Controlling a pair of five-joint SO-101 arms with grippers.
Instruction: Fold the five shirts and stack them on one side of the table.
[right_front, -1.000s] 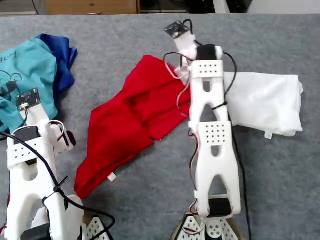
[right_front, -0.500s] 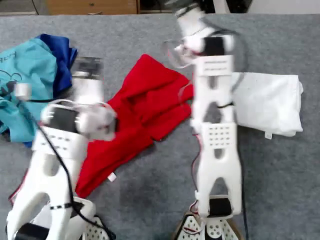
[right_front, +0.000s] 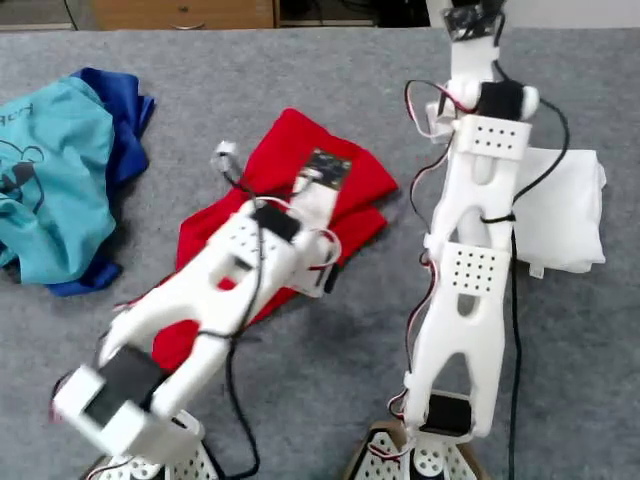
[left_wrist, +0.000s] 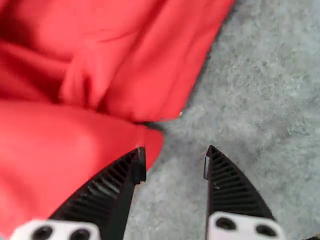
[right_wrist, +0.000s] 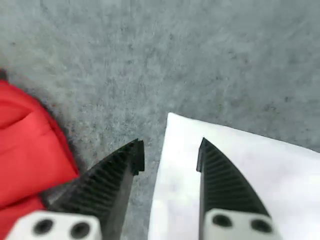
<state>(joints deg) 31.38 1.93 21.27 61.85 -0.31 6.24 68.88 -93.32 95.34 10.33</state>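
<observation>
Left gripper (left_wrist: 172, 162), fingers apart and empty, hangs at the edge of the red shirt (right_front: 300, 150). Right gripper (right_wrist: 167, 150), likewise apart, hangs at the left edge of the white shirt (right_front: 565, 205).

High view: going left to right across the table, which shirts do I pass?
teal shirt → blue shirt showing from under its right edge → red shirt → white shirt
</observation>
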